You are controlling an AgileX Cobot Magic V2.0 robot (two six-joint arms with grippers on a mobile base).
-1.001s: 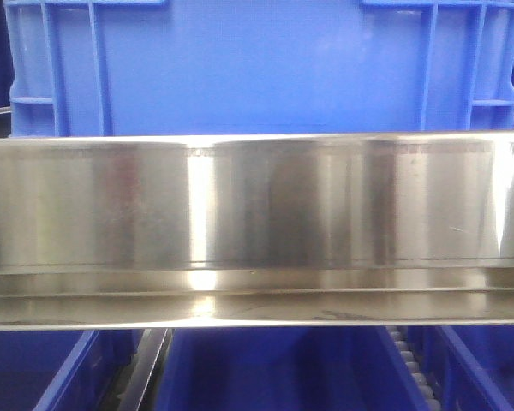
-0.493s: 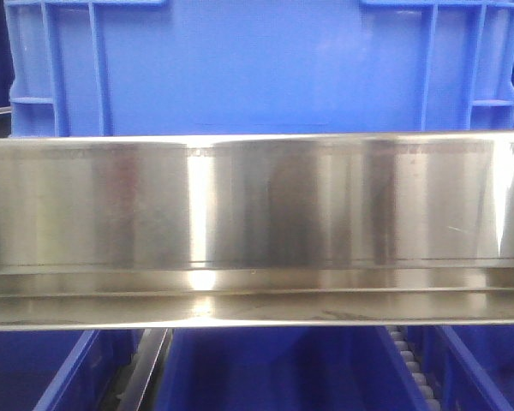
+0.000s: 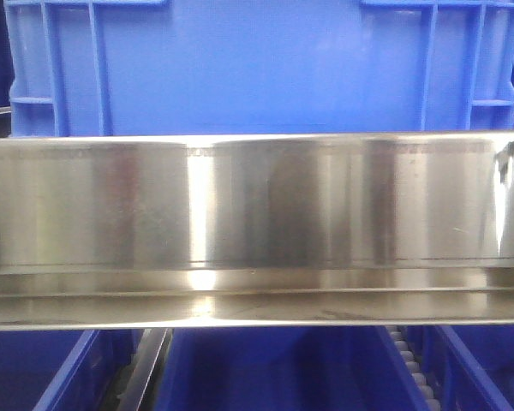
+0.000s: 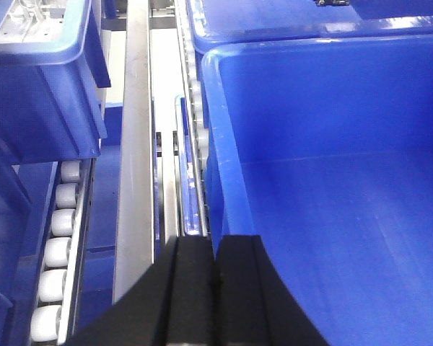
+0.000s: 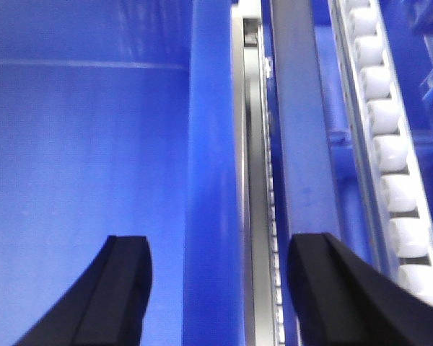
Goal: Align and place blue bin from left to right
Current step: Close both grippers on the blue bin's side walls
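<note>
At the right wall: my right gripper (image 5: 218, 249) spread astride blue bin (image 5: 209, 144) rim, grasp pending
Left gripper (image 4: 215, 249): pressed together, empty
Next: likely pinch rim

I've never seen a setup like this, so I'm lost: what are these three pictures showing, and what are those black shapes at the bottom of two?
It is a two-armed robot with three cameras. The front camera looks across a steel rail at the blue bin beyond it. The other two cameras sit on the wrists. The black shapes are grippers: the left gripper is shut, by the bin's left rim; the right gripper is open, straddling its right wall. White rollers run alongside.
</note>
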